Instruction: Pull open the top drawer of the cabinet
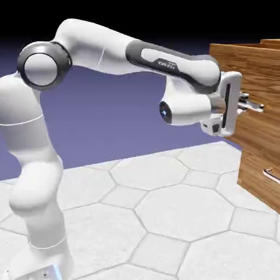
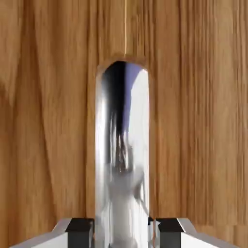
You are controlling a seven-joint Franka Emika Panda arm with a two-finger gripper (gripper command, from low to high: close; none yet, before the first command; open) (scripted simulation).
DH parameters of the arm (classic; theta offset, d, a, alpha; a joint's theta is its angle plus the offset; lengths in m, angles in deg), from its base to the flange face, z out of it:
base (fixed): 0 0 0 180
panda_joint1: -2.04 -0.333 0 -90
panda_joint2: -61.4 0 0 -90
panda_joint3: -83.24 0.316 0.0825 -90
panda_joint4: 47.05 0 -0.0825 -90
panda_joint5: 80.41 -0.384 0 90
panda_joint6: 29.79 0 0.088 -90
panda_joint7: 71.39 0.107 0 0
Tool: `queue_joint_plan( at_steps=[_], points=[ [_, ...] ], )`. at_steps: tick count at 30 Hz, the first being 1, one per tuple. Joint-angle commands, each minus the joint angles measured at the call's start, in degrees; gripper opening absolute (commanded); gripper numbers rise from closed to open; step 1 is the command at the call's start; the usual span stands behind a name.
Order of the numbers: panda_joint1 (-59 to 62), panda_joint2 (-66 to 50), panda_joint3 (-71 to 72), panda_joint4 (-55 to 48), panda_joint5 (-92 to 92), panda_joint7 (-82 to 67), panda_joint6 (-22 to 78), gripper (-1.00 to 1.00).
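The fingers (image 2: 123, 232) are pinching the silver handle (image 2: 121, 155) lying between them; the top drawer (image 1: 257, 71) is awaiting most of its pull.

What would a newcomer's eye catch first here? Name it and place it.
First, the big white arm arching from the lower left toward the cabinet at the right edge of the exterior view. Then, in the hand view, the silver handle fills the middle against wood grain, standing between the two fingers at the bottom edge.
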Motion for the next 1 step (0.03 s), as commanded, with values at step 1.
queue_joint_plan(
  at_steps=[1],
  points=[
    [-0.15,1.95,-0.33,2.07,0.46,0.75,0.25,1.00]
  ],
)
